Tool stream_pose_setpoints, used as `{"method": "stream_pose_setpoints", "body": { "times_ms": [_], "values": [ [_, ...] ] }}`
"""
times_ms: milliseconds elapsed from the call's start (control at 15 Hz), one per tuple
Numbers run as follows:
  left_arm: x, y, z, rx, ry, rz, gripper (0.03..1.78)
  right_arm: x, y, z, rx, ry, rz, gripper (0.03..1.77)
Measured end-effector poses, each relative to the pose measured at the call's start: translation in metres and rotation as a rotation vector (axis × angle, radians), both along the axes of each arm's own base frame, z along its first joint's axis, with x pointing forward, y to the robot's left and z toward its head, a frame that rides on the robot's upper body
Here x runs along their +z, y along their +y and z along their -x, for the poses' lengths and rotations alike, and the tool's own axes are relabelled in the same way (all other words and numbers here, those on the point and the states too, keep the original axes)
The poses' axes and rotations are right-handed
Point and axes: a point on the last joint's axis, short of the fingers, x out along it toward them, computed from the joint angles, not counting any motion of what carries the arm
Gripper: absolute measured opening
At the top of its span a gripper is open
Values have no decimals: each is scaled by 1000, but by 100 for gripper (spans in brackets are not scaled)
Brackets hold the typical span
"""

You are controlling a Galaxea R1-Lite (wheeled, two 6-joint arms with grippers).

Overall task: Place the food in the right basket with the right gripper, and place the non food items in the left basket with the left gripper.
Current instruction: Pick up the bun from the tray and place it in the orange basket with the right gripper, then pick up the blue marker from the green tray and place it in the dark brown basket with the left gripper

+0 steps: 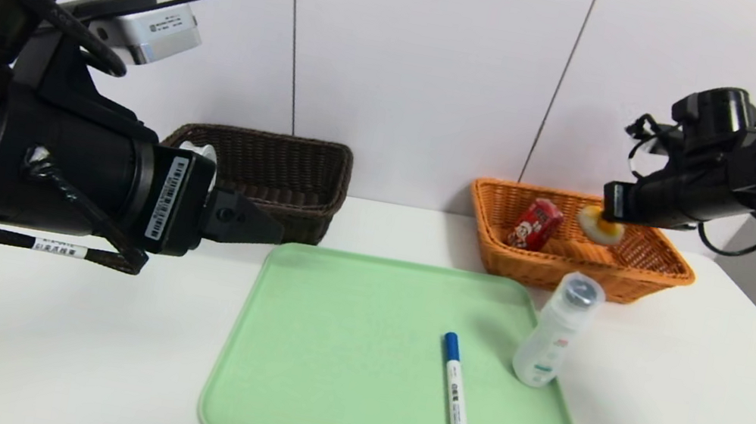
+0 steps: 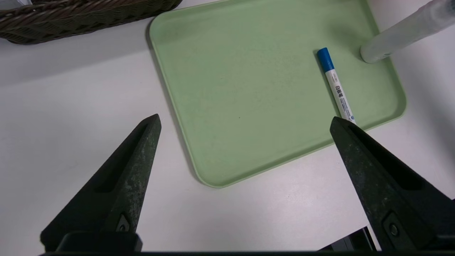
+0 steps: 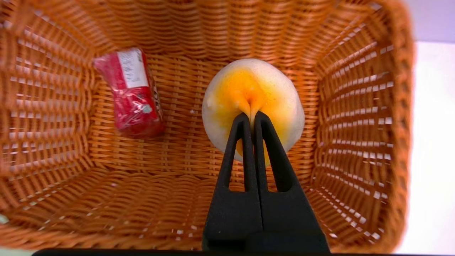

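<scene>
red carton [image 1: 536, 224] sits in the right basket [image 1: 652, 269]; right gripper [image 3: 252, 115] pinches the bun [image 3: 253, 106] above it; marker [image 1: 457, 402], bottle [image 1: 555, 330] remain; left gripper [image 2: 245, 122] spread, idle near left

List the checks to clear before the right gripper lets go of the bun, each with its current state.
1. Right gripper pinching the bun: ok.
2. Bun over the orange basket, inside its rim: ok.
3. Red carton lies aside, not under the bun: ok.
4. Bun low enough for a gentle drop: cannot tell.
5. Left gripper open, parked away from the orange basket: ok.
</scene>
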Motion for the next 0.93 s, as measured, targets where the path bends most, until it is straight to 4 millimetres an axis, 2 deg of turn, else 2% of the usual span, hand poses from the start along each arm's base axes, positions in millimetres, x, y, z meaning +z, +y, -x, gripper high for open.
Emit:
{"method": "stream_pose_setpoints", "body": {
  "times_ms": [133, 267, 400, 533, 733, 933],
  "values": [
    [0, 0, 0, 0, -1, 1, 169, -15, 0, -9, -2, 24, 0, 6],
    [0, 0, 0, 2, -1, 2, 169, -23, 0, -14, -3, 37, 0, 44],
    [0, 0, 0, 2, -1, 2, 169, -25, 0, -15, 0, 42, -1, 73],
    [1, 0, 0, 2, -2, 3, 169, -23, 0, -14, 1, 40, -2, 95],
    [2, 1, 1, 2, -5, 6, 169, -5, 1, -4, 36, 3, -33, 119],
    [2, 1, 1, 1, -7, 8, 169, 28, 1, 14, 57, -74, -46, 136]
  ]
}}
